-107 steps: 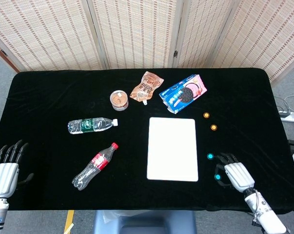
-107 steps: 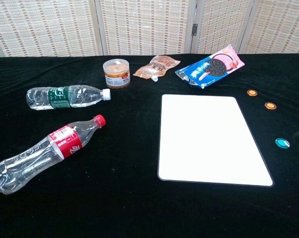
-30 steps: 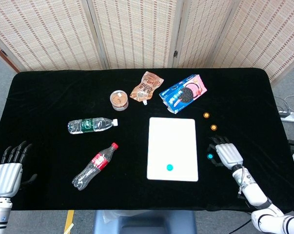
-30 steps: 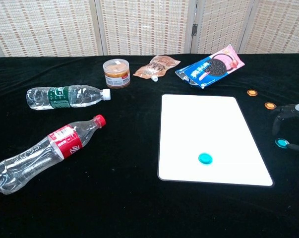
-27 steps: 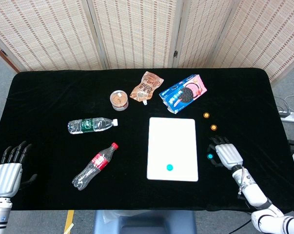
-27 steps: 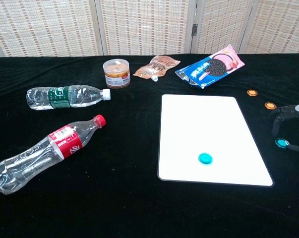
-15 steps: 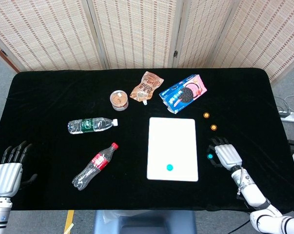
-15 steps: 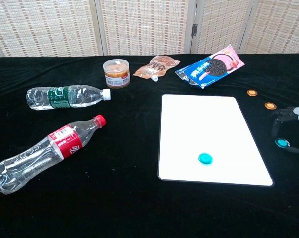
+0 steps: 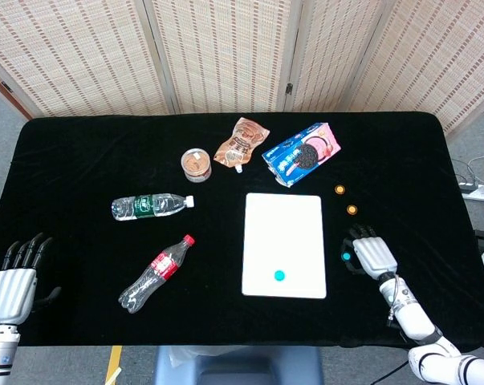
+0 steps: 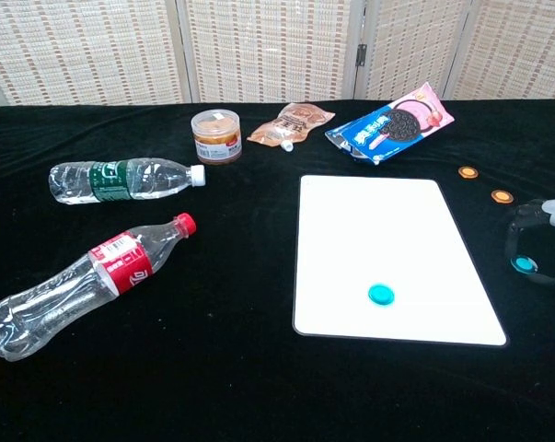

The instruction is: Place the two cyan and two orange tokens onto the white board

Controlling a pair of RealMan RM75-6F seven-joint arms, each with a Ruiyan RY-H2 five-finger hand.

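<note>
1. White board (image 9: 283,245): laid flat on the black table (image 9: 81,160), toward its right half.
2. Cyan token, placed (image 9: 279,276): resting on the board near its front edge.
3. Cyan token, unplaced (image 9: 346,257): on the table off the board's right edge, lying between the curled dark fingers (image 10: 514,241) of the right hand (image 9: 372,254). Contact cannot be told in either view.
4. Two orange tokens (image 9: 339,190) (image 9: 351,209): on the table near the board's far right corner, apart from the hand.
5. Left hand (image 9: 13,281): seen in the head view only, at the table's front left corner; fingers spread, nothing held.
6. Right hand, chest view (image 10: 539,249): only fingers and a white sliver are shown at the frame's edge; its white back is shown by the head view.
7. Cookie packet (image 9: 302,154), blue and pink with a dark sandwich cookie pictured; writing unreadable.
8. Brown pouch (image 9: 240,144) and round tub (image 9: 197,164), toward the far edge.
9. Water bottle, green label (image 9: 152,205), lying flat.
10. Cola bottle, red label and cap (image 9: 156,273), lying flat; lettering illegible.
</note>
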